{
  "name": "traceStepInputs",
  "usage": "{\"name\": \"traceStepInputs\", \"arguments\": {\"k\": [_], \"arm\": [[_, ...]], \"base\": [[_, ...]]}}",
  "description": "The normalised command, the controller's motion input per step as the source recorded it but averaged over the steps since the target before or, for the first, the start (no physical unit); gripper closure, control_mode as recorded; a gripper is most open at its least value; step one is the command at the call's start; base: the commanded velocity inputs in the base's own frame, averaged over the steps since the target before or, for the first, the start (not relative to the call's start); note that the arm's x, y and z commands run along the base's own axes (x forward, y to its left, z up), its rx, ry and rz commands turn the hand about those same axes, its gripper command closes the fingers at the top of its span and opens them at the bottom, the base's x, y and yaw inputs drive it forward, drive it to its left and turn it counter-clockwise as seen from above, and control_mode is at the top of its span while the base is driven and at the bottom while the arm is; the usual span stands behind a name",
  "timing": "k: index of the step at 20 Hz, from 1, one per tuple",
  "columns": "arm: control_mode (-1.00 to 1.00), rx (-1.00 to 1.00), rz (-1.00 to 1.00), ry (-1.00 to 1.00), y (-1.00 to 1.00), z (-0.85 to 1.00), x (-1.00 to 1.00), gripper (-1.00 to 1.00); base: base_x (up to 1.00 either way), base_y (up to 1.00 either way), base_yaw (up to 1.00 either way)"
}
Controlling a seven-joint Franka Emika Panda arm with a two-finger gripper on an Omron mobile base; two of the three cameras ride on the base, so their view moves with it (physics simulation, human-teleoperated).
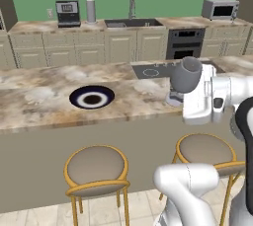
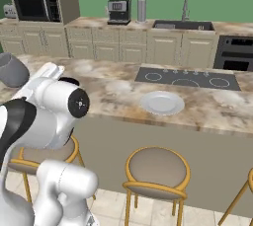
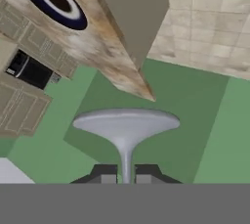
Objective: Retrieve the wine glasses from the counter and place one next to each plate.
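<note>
Gripper (image 3: 126,173) clamped on thin stem of opaque grey wine glass (image 3: 126,125), held in air near front edge of marbled island top (image 1: 44,106), right of black ringed plate (image 1: 92,97).

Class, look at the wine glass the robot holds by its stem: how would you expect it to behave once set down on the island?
The wine glass is probably top-heavy: its bowl is wide above a thin stem, so a nudge may tip it. The fingers pinch only that slim stem, so it could swivel or slip.
</note>
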Motion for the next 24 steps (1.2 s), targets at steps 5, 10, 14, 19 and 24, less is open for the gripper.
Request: {"name": "traceStepInputs", "arguments": {"k": [5,10,14,19,24], "arm": [[-1.00,0.00,0.20,0.00,-0.71,-0.44,1.00,1.00],[-1.00,0.00,0.10,0.00,-0.33,-0.45,1.00,1.00],[-1.00,-0.03,0.02,0.01,-0.08,-0.46,1.00,1.00],[-1.00,-0.06,0.00,0.04,0.00,-0.29,1.00,1.00],[-1.00,-0.04,0.00,0.12,0.00,-0.13,0.87,1.00]], "base": [[0.00,0.00,0.00],[0.00,0.00,0.00],[0.00,0.00,0.00],[0.00,0.00,0.00],[0.00,0.00,0.00]]}}
